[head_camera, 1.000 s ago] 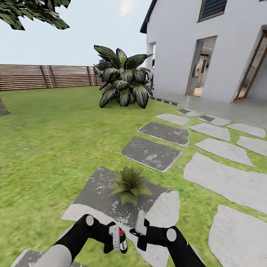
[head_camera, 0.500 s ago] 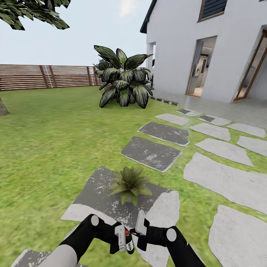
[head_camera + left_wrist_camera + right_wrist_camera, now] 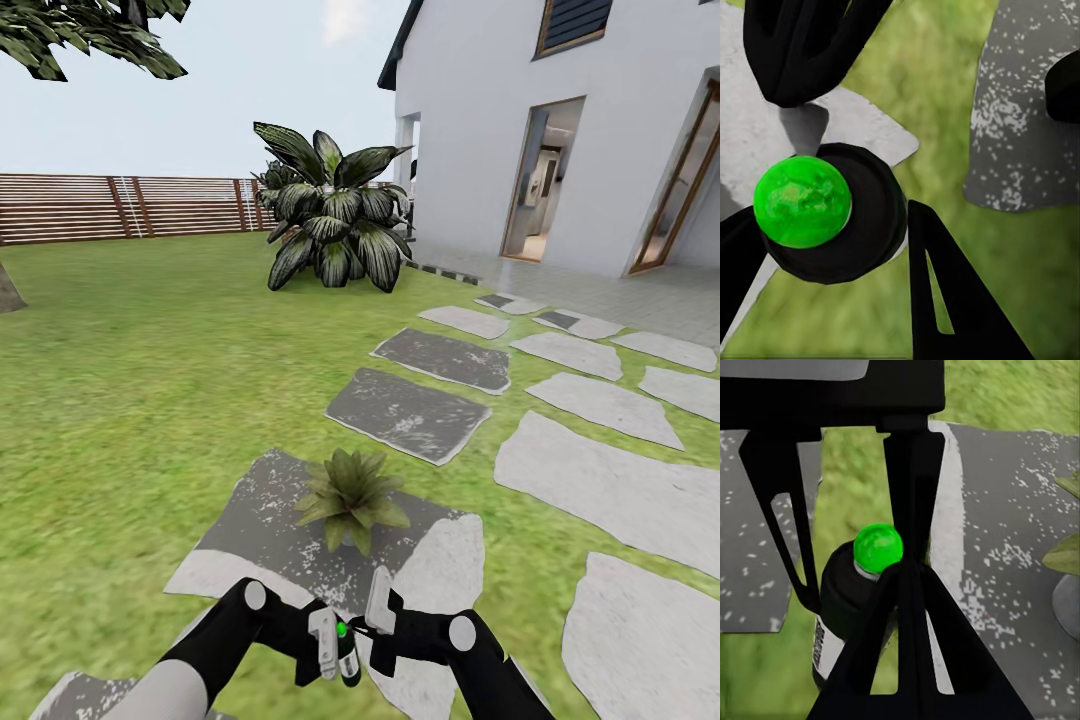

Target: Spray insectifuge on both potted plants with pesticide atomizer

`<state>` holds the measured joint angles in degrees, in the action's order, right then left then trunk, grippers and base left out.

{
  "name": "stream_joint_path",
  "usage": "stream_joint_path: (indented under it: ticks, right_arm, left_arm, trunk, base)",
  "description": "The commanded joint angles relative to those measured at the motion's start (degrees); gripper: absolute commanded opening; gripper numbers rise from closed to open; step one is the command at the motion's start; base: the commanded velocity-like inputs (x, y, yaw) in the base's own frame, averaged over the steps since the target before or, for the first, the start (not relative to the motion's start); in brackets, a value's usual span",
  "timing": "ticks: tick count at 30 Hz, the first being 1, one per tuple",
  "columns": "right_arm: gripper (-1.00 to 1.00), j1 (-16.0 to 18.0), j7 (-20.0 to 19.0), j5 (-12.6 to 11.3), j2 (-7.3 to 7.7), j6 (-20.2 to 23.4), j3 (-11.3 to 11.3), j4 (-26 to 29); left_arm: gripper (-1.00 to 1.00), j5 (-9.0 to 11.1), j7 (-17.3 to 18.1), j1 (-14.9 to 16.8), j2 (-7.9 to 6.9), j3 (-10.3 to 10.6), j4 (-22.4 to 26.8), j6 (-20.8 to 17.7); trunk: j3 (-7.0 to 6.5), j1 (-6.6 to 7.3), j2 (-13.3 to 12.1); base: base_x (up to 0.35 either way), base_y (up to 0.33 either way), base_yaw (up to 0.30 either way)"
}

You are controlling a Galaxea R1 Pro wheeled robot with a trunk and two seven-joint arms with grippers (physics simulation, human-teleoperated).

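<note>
The pesticide atomizer (image 3: 346,655) is a small dark bottle with a glowing green spot (image 3: 342,629) on top. My left gripper (image 3: 333,648) is shut on it, low in the head view. In the left wrist view, black fingers (image 3: 945,292) flank the round atomizer (image 3: 862,225). My right gripper (image 3: 366,627) is shut, its tip against the atomizer's top (image 3: 878,547) in the right wrist view. One potted plant (image 3: 350,495), a low green rosette, stands on a grey stepping stone (image 3: 260,530) just ahead of both grippers. Its leaves (image 3: 1066,556) show in the right wrist view.
Grey and white stepping stones (image 3: 405,412) lead across the lawn to a white house (image 3: 560,130) with open doorways. A big dark broad-leaved bush (image 3: 335,215) stands ahead. A brown slatted fence (image 3: 120,205) runs along the back left.
The left gripper carried the atomizer right, up against the right gripper's tip. The spot on the atomizer turned from red to green. The view has not shifted.
</note>
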<state>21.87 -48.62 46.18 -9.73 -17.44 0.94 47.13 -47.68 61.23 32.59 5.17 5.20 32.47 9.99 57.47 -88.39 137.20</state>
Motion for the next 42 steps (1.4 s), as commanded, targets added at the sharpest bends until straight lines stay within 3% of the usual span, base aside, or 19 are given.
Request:
stream_joint_path:
  ticks: [1,4,7,10,15,16,17,20,23,24,25,26,27,28,30,33,36,40,42]
  right_arm:
    - [-1.00,0.0,0.0,0.5,-0.02,-0.3,-0.1,0.1]
    - [-1.00,0.0,0.0,0.5,-0.02,-0.3,-0.1,0.1]
    - [-1.00,0.0,0.0,0.5,-0.02,-0.3,-0.1,0.1]
    - [-1.00,0.0,0.0,0.5,-0.01,-0.3,-0.1,0.1]
    - [-1.00,0.0,0.0,0.6,0.11,-0.3,-0.1,0.1]
    - [1.00,0.0,0.0,0.6,0.14,-0.4,-0.1,0.1]
    - [1.00,0.0,0.0,0.6,0.21,-0.4,-0.2,0.1]
    - [1.00,0.0,0.0,0.6,0.42,-0.4,-0.3,0.1]
    - [1.00,0.0,0.2,0.8,0.55,-0.4,-0.5,0.1]
    - [1.00,0.0,0.3,0.9,0.59,-0.4,-0.5,0.1]
    - [1.00,0.0,0.4,1.0,0.81,-0.5,-0.6,0.0]
    - [1.00,0.0,0.5,1.1,1.28,-0.5,-0.6,0.0]
    - [1.00,0.0,0.6,1.1,1.63,-0.5,-0.6,0.0]
    - [1.00,0.0,1.4,1.1,3.09,-0.5,-0.6,-0.1]
    - [1.00,0.0,4.1,1.0,5.17,-0.5,-1.3,-0.3]
    - [1.00,-0.1,10.5,1.0,7.89,-0.6,-5.3,-1.8]
    - [1.00,-0.1,15.9,0.8,10.02,-0.7,-11.3,-6.8]
    - [1.00,-0.2,25.8,0.8,10.45,-0.7,-20.9,-13.3]
    - [1.00,-0.2,30.5,0.7,10.50,-0.6,-23.8,-17.1]
  left_arm:
    - [-1.00,-0.5,0.0,0.0,-0.13,0.0,-0.1,0.6]
    - [-1.00,-0.6,-0.2,0.0,-0.87,0.0,-0.5,0.6]
    - [-1.00,-0.7,-0.2,-0.2,-2.83,0.0,-0.6,0.6]
    - [-1.00,-0.7,-0.2,-0.4,-5.52,0.0,-0.6,0.6]
    - [-1.00,-0.5,-0.3,-0.8,-11.90,-0.4,-0.3,0.7]
    - [-1.00,-0.4,-0.4,-0.8,-12.94,-0.5,-0.2,0.7]
    - [-1.00,-0.2,-0.4,-0.8,-14.54,-0.6,-0.1,0.7]
    - [-1.00,0.2,-0.5,-0.9,-17.15,-1.4,0.0,0.7]
    - [-1.00,0.3,-0.6,-0.7,-18.39,-5.8,0.0,0.6]
    - [-1.00,0.4,-0.6,-0.7,-18.52,-8.2,0.0,0.5]
    - [-1.00,0.3,-0.7,-0.6,-18.53,-12.3,0.0,0.5]
    - [-1.00,0.3,-1.1,-0.5,-18.43,-15.1,-0.1,0.4]
    - [-1.00,0.3,-1.4,-0.5,-18.36,-16.4,-0.1,0.3]
    - [-1.00,0.3,-2.9,-0.4,-18.20,-19.7,-0.3,0.0]
    - [-1.00,0.4,-6.1,-0.3,-18.01,-22.5,-0.6,-0.4]
    - [-1.00,0.5,-11.5,-0.2,-17.78,-24.0,-0.7,-3.1]
    - [-1.00,0.9,-14.5,-0.1,-17.34,-24.5,-0.7,-9.6]
    - [-1.00,3.9,-15.5,0.2,-16.37,-24.5,-0.6,-18.5]
    - [-1.00,5.8,-15.5,0.9,-16.24,-24.4,-0.4,-23.0]
  trunk:
    - [0.05,0.01,0.0]
    - [0.05,0.01,0.0]
    - [0.05,0.01,0.0]
    - [0.05,0.01,0.0]
    - [0.05,0.01,0.0]
    - [0.05,0.01,0.0]
    - [0.05,0.01,0.0]
    - [0.05,0.01,0.0]
    - [0.05,0.01,0.0]
    - [0.05,0.01,0.0]
    - [0.05,0.01,0.0]
    - [0.05,0.01,0.0]
    - [0.05,0.01,0.0]
    - [0.05,0.01,0.0]
    - [0.05,0.01,0.0]
    - [0.05,0.01,0.0]
    - [0.05,0.01,0.0]
    - [0.05,0.01,0.0]
    - [0.05,0.01,0.0]
  base:
    - [0.000,0.000,0.000]
    - [0.000,0.000,0.000]
    - [0.000,0.000,0.000]
    - [0.000,0.000,0.000]
    - [0.000,0.000,0.000]
    - [0.000,0.000,0.000]
    - [0.000,0.000,0.000]
    - [0.000,0.000,0.000]
    - [0.000,0.000,0.000]
    - [0.000,0.000,0.000]
    - [0.000,0.000,0.000]
    - [0.000,0.000,0.000]
    - [0.000,0.000,0.000]
    - [0.000,0.000,0.000]
    - [0.000,0.000,0.000]
    - [0.000,0.000,0.000]
    - [0.000,0.000,0.000]
    - [0.000,0.000,0.000]
    - [0.000,0.000,0.000]
